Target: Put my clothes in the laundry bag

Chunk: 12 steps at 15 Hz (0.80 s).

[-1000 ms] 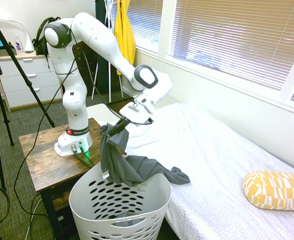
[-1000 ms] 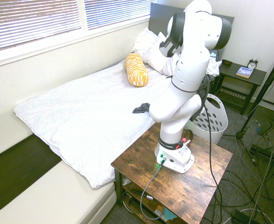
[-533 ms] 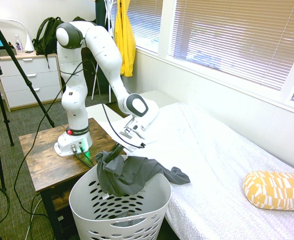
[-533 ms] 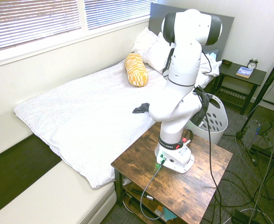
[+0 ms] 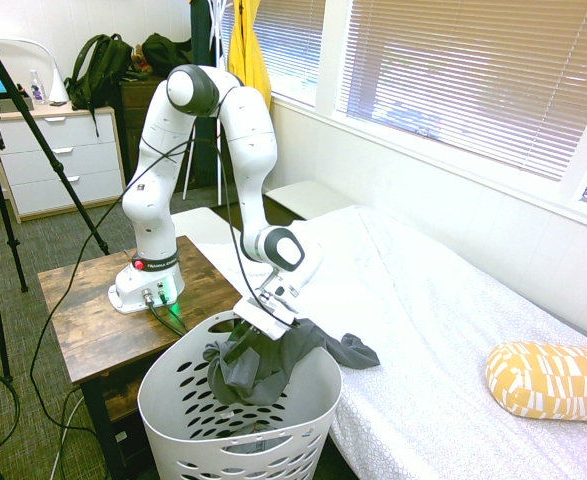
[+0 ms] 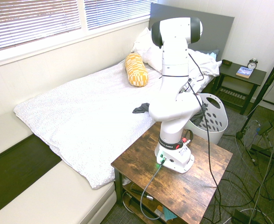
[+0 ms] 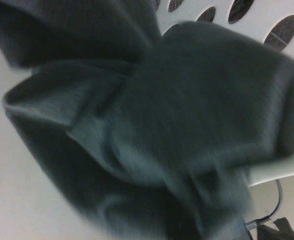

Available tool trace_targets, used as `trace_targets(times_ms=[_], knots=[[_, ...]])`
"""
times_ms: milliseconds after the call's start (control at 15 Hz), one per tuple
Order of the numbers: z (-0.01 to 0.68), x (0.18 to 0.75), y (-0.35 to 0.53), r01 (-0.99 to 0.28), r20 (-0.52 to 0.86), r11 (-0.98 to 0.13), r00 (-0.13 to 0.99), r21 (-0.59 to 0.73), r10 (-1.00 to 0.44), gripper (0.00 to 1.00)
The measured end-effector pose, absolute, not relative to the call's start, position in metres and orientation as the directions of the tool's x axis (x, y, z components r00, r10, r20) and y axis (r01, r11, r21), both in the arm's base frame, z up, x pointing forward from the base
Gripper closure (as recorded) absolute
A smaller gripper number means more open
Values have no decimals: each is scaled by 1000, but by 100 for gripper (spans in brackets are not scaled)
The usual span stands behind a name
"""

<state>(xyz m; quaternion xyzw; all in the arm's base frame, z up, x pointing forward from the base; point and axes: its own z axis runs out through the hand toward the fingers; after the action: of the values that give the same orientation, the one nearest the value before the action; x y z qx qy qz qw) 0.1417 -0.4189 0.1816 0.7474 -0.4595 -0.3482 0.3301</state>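
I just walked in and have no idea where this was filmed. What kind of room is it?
Most likely a bedroom. There is a bed with white bedding and a yellow patterned pillow, a nightstand with a small clock beside the headboard, and a white dresser against the wall.

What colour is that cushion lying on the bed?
The cushion is mustard yellow with white dashes, clearest in the first exterior view.

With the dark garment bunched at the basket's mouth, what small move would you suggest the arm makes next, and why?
Probably let go fully and lift straight up. The gripper sits at the rim of the laundry basket, and most of the dark grey garment is already bunched inside. One sleeve end hangs over the rim onto the bed, so it may need tucking in afterwards.
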Motion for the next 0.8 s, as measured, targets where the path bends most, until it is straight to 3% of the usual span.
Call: trace_targets(times_ms=[267, 400, 600, 800], knots=[[190, 145, -425, -452, -243, -393, 354, 801, -903, 0], [233, 155, -437, -499, -218, -395, 376, 771, -901, 0], [309, 208, -417, -559, -159, -445, 485, 700, -860, 0], [328, 281, -338, -549, -165, -564, 610, 617, -775, 0]])
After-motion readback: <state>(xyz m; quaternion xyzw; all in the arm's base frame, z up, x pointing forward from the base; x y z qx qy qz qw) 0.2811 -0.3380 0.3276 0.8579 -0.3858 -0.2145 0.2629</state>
